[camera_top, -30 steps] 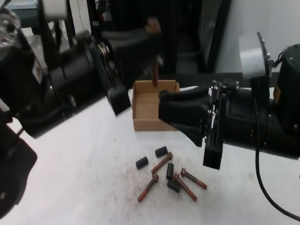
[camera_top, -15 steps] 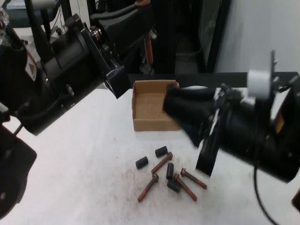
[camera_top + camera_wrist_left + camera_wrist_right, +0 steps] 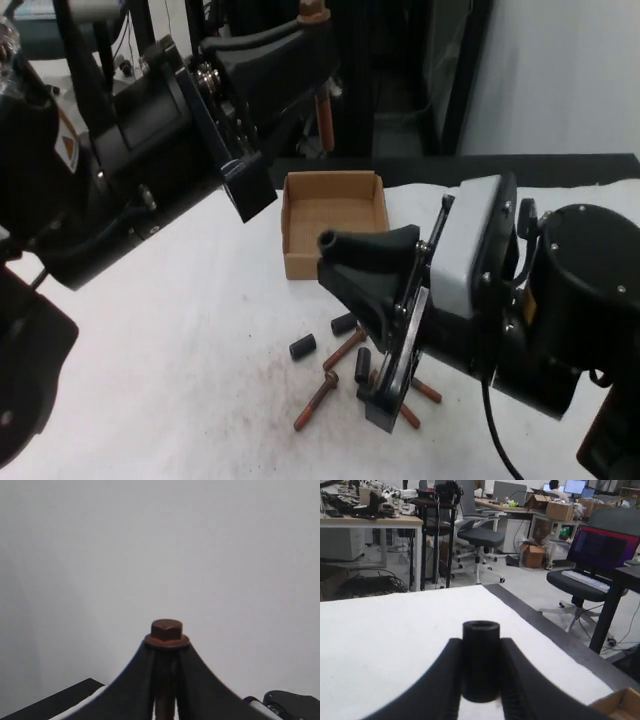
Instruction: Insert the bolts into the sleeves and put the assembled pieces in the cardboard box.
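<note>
Bolt is clamped in the L gripper. The fingers are pinched tight on the shank, w/ the hex head sticking out just past the tips. In the high view the shank hangs down approx upright.

Sleeve, black, sits in the R gripper. The fingers are closed on its sides and its open end pokes past the tips.

The two held parts are well apart: the L gripper is up high, the R gripper lower and nearer the high camera.

Cardboard box stands open-topped on the white bench. It is below the L gripper's bolt and just beyond the R gripper's tips.

Loose bolts and loose sleeves lie scattered on the bench under the R gripper, on the near side of the box. A few are partly behind that gripper's finger, so the count is hard to tell.
</note>
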